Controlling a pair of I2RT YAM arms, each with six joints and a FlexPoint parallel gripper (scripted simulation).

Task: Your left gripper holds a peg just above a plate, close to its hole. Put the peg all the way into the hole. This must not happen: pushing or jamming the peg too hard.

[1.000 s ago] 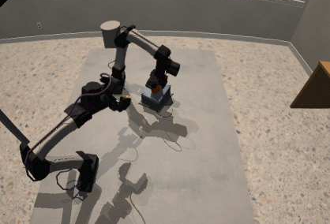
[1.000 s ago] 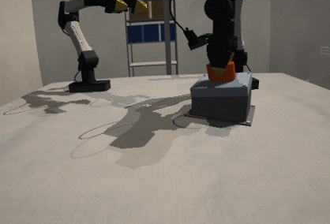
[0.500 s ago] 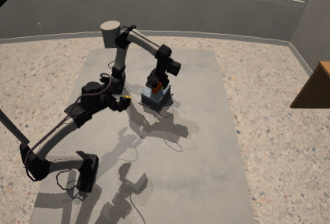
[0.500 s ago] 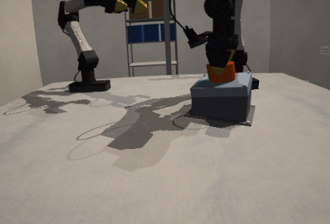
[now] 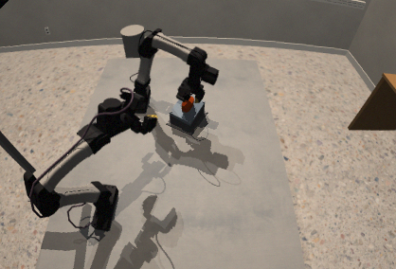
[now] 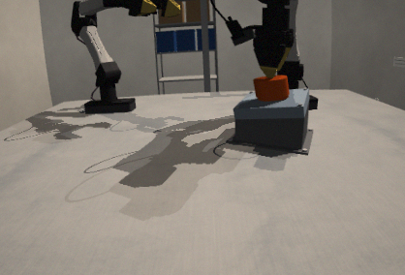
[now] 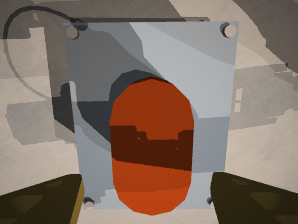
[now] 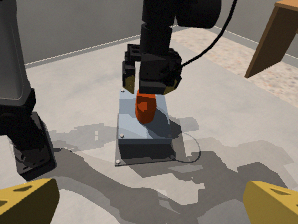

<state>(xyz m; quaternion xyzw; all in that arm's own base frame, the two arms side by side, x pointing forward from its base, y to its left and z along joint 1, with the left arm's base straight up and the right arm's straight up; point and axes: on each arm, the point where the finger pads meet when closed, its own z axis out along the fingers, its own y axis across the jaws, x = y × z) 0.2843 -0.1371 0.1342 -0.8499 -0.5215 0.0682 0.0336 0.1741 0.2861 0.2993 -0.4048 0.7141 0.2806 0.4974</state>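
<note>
The orange peg (image 5: 187, 105) (image 6: 272, 88) (image 7: 151, 107) (image 8: 145, 109), long with rounded ends, stands about upright on the light blue-grey plate (image 5: 197, 110) (image 6: 296, 101) (image 7: 210, 90) (image 8: 129, 129) that tops a dark box. A short part of it stands proud of the plate. It covers the hole, so how deep it sits is hidden. My left gripper (image 5: 190, 98) (image 6: 270, 76) (image 7: 147, 181) (image 8: 147, 93) is open just above the peg's top, with a gap on both sides in the left wrist view. My right gripper (image 5: 151, 116) (image 6: 166, 9) (image 8: 150, 188) is open and empty, away from the plate.
Screw heads sit at the plate's corners. The thin dark shadow of a cable (image 7: 19, 82) (image 8: 199, 150) loops beside the box. A brown wooden piece (image 5: 377, 106) (image 8: 270, 42) stands off to the right. A shelf (image 6: 186, 25) with boxes stands at the back.
</note>
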